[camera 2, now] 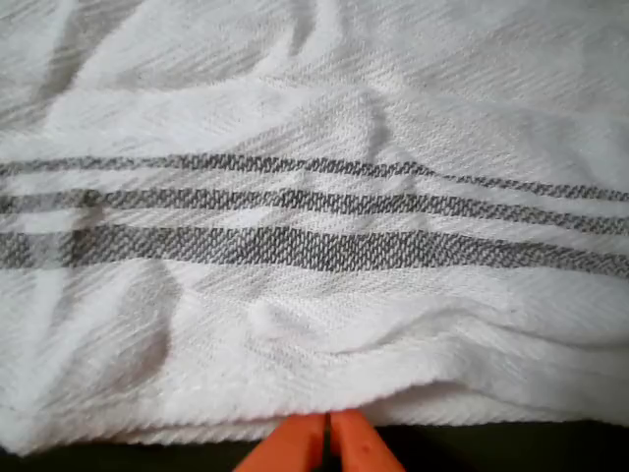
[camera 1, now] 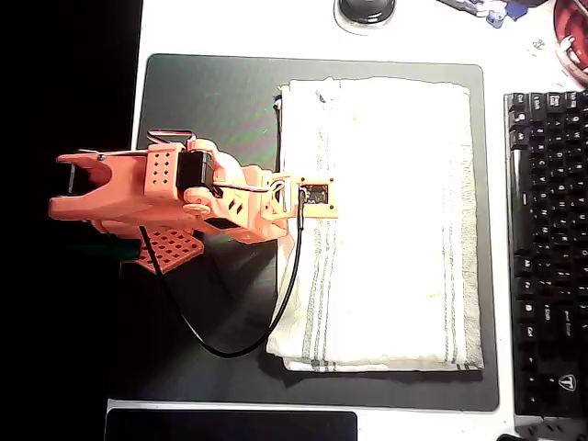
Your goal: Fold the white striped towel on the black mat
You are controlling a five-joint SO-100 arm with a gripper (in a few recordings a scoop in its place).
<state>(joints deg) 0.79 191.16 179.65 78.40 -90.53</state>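
— Where is the towel [camera 1: 386, 220]?
— It lies flat on the right half of the mat [camera 1: 211, 101], its stripes running near the left and right edges in the overhead view.
— And the gripper [camera 2: 327, 433]?
— In the wrist view the orange fingertips are pressed together at the towel's near hem; whether they pinch cloth I cannot tell.
— What is around?
— A white desk [camera 1: 230, 28], with a keyboard [camera 1: 547, 248] beside the mat's right edge.

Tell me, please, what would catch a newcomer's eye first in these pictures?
The orange arm reaches from the overhead view's left over the black mat. It meets the left edge of the white striped towel, which lies spread there. In the wrist view, the closed fingers sit at that hem.
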